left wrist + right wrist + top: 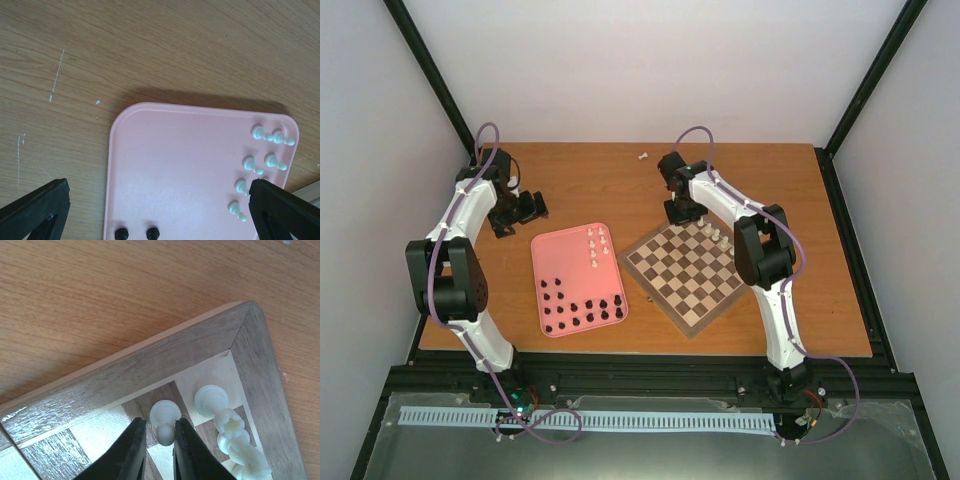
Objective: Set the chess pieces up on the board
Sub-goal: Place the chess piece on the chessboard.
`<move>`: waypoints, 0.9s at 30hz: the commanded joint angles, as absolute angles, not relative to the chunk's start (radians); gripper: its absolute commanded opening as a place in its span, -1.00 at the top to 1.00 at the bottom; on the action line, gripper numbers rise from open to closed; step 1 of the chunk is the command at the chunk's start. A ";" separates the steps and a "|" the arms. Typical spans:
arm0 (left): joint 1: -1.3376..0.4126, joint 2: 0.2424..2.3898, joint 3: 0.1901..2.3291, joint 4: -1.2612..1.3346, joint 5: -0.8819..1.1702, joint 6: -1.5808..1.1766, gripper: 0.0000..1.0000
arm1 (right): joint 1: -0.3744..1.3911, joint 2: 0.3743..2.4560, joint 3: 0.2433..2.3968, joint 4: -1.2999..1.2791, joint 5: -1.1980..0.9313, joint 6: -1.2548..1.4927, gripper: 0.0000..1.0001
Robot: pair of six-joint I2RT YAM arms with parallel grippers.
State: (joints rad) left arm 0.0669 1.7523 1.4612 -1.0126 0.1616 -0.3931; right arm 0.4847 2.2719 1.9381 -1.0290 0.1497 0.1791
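Where the chessboard [685, 275] lies turned cornerwise on the table [600, 180], right of centre, the right gripper [160, 427] is seen lowered at its far corner. Its jaws are drawn almost together about a white pawn [165, 413], which stands on a dark square in the outermost row, one square in from the corner. The black fingers [131, 450] are set close on either side of the pawn's head; whether they press it or merely flank it cannot be told. On the pale corner square just beside it a crown-topped white piece [211, 399] is noted, and another white piece [231, 426] next along the edge. The left gripper [157, 197] is spread wide with nothing between its fingers, and is poised near the far left corner of the pink tray [175, 165]. That tray lies flat on the table left of the chessboard, near it but apart. Seven white pieces [598, 240] are grouped at the tray's far right corner; black pieces [582, 310] are ranged along its near edge and left side. One stray white piece [643, 156] is recorded lying on the bare table beyond the chessboard, near the far edge.
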 commanded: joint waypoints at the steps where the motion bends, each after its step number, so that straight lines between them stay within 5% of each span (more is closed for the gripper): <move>1: 0.064 1.765 1.484 -1.002 0.169 -0.391 -0.99 | 0.475 2.279 1.958 -1.041 0.165 0.175 0.60; 27: 0.064 1.786 1.500 -1.001 0.173 -0.396 -0.99 | 0.571 2.128 2.017 -1.101 -0.040 0.153 0.23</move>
State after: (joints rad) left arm 0.0669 1.7683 1.4616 -1.0122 0.1642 -0.3931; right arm 0.5201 2.1265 1.9503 -1.0672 0.0360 0.1646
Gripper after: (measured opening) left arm 0.998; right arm 0.382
